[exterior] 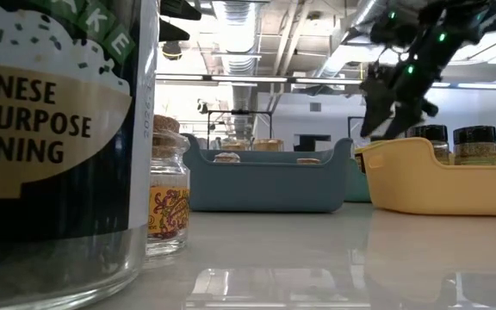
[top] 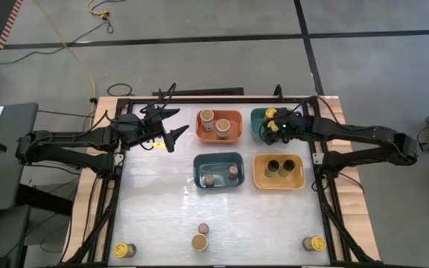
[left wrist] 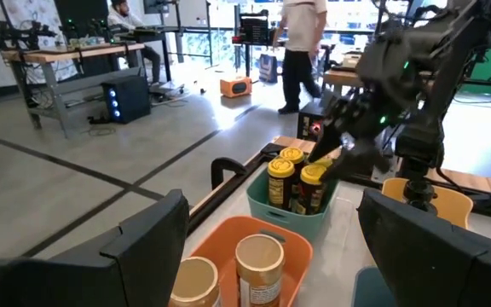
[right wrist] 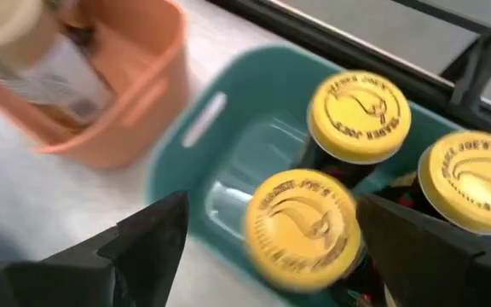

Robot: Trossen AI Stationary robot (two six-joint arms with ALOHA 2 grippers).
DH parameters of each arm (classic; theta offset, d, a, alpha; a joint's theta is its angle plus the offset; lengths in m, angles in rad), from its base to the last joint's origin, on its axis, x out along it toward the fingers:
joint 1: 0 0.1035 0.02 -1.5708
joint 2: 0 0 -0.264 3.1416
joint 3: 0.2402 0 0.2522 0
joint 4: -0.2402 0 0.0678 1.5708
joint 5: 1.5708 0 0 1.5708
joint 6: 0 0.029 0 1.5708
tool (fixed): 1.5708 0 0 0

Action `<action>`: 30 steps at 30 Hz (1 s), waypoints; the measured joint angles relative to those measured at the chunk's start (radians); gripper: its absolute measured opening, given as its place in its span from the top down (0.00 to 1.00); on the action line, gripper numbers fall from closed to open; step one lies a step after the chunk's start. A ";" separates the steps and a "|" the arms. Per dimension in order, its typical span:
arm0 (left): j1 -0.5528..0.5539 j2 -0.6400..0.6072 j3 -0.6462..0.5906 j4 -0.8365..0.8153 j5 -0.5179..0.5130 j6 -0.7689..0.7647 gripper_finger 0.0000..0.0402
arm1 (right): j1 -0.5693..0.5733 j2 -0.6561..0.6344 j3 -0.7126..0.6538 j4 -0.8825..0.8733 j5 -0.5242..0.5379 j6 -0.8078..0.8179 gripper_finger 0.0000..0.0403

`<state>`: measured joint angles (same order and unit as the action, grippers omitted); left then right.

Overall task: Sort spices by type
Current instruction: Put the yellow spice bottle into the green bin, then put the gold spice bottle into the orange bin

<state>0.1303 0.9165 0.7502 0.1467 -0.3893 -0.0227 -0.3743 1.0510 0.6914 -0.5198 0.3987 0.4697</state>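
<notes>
My right gripper point(top: 275, 125) point(right wrist: 271, 209) is open and hovers over the teal bin point(top: 258, 117), where four yellow-lidded jars point(right wrist: 359, 115) stand upright. Its fingers stand on either side of the nearest jar point(right wrist: 301, 228) without touching it. My left gripper point(top: 174, 135) point(left wrist: 271, 205) is open, above the table just left of the orange bin point(top: 237, 119), which holds two tan-lidded jars point(left wrist: 258, 260). Two small brown-topped jars point(top: 209, 179) stand in the blue bin point(top: 199, 165), and two dark-topped jars point(top: 272, 167) in the yellow bin point(top: 298, 179).
Loose jars stand upright near the table's near edge: a yellow-lidded one point(top: 125, 251) at the left corner, another point(top: 314, 243) at the right, a tan-lidded one point(top: 199, 242) and a small brown-topped one point(top: 203, 228) in the middle. People are in the room beyond point(left wrist: 301, 43).
</notes>
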 joint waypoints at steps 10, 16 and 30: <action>0.000 0.000 0.000 0.006 0.000 -0.010 0.18 | 0.071 -0.145 0.163 -0.197 -0.008 0.062 0.09; 0.052 0.000 0.012 -0.010 -0.054 -0.119 0.18 | 0.087 -0.231 0.196 -0.272 -0.008 0.145 0.09; 0.380 0.081 0.276 -0.601 0.115 -0.340 0.18 | 0.093 -0.273 0.196 -0.386 -0.008 0.205 0.09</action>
<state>0.5108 0.9974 1.0264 -0.4539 -0.2743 -0.3625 -0.2811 0.7778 0.8876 -0.9056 0.3904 0.6746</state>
